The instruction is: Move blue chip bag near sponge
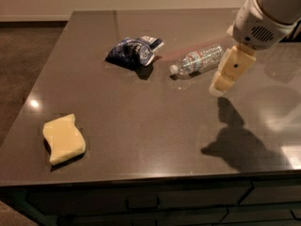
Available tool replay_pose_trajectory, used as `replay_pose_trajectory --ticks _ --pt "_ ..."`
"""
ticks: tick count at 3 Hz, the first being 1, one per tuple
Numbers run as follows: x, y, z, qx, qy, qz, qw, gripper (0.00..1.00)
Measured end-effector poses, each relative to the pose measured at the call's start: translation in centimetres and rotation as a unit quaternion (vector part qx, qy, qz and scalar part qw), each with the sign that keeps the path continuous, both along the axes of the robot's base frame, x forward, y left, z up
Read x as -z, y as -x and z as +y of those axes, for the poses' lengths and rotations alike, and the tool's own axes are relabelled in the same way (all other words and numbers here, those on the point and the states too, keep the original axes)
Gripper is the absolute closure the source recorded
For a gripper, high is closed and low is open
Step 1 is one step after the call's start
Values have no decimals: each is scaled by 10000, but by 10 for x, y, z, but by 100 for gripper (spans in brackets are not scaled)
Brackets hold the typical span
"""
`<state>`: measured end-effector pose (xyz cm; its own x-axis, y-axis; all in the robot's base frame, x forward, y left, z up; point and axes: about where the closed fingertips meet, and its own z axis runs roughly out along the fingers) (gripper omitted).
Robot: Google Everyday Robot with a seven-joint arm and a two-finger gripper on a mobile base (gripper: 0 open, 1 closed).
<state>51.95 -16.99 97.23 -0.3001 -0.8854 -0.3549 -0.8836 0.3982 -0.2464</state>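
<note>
The blue chip bag [133, 52] lies crumpled on the dark table, back and left of centre, its white panel facing right. The pale yellow sponge [64, 139] lies near the table's front left corner, well apart from the bag. My gripper [221, 86] hangs above the table right of centre, its tan fingers pointing down and to the left, just right of a clear plastic water bottle. It is well to the right of the bag and holds nothing that I can see.
A clear plastic water bottle [197, 59] lies on its side between the bag and my gripper. The arm's shadow [235, 140] falls on the table [155, 121] at the front right. The table's front edge runs along the bottom.
</note>
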Motion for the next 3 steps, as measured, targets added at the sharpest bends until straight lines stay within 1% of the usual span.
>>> replay_pose_trajectory --ticks 1,2,3 --pt "5 -34 35 63 -162 -166 9997 0" --pt "13 -66 64 99 -207 -238 9995 0" --pt "21 -96 95 52 -278 -197 9994 0"
